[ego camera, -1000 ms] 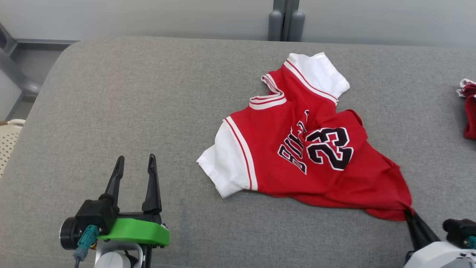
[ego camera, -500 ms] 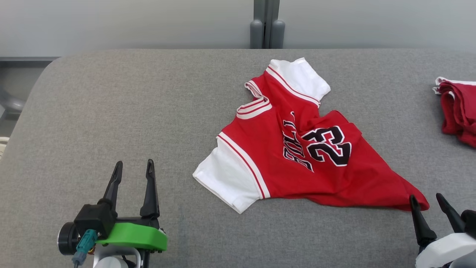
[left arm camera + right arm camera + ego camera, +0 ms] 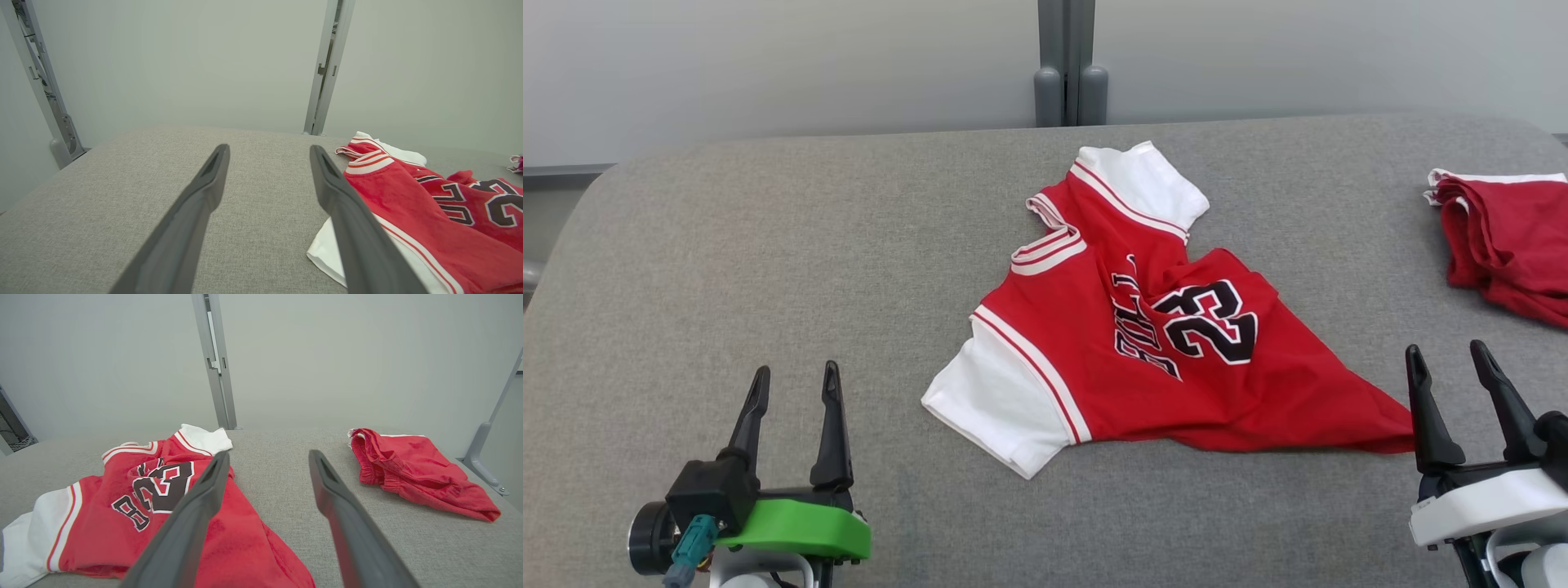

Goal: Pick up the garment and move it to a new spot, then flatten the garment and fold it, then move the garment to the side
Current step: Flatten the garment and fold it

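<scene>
Jersey (image 3: pixel 1143 343) lies bunched mid-frame; my left claw (image 3: pixel 795 370) and right claw (image 3: pixel 1445 349) both gape empty. I'd pinch lower-left sleeve (image 3: pixel 988 408) and lower-right hem (image 3: pixel 1380 429), then pull apart.

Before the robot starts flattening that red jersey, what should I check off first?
1. Right jaws open, gripping nothing: ok.
2. Left jaws open, gripping nothing: ok.
3. Jersey lying flat: not ok, bunched across the number 23, hem drawn to a point beside the right jaws.
4. Both white sleeves showing: ok, near sleeve and far sleeve.
5. Bare grey surface to spread it on: ok; the red shorts lie apart, at the right.
6. Cloth tucked under the bunch: cannot tell.
</scene>
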